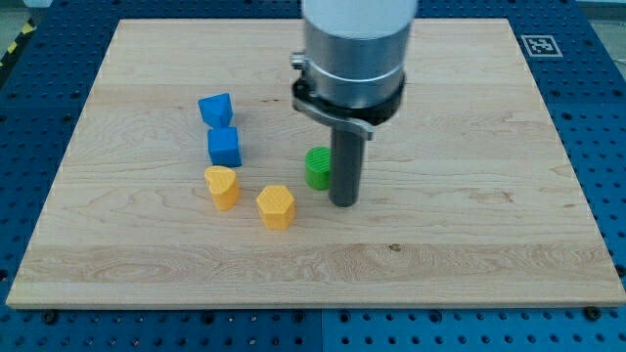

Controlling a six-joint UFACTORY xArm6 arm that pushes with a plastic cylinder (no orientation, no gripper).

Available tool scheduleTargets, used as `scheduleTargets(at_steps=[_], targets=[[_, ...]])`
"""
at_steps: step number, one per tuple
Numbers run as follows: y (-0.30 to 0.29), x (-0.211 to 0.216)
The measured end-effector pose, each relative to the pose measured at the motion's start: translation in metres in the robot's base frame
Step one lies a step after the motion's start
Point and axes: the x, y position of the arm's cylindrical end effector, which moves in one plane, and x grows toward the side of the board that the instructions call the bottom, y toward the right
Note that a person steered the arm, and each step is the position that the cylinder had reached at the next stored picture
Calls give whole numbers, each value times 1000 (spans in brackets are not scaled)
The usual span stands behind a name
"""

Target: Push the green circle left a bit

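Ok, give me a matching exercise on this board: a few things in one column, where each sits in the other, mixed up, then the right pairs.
Things:
1. green circle
2. my tip
3. upper blue block
4. yellow block nearer the view's right

Places:
A. nearest the view's top of all the blocks
B. just at the view's left of the dark rod, close against it
C. lowest block in the view, below and left of the green one
D. on the wooden board, at the green block's right side

Pairs: 1-B, 2-D, 3-A, 4-C
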Motion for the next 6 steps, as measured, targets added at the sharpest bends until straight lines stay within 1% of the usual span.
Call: scheduleTargets(at_steps=[2, 3, 6], targets=[[24, -4], [25, -25], [11, -31]])
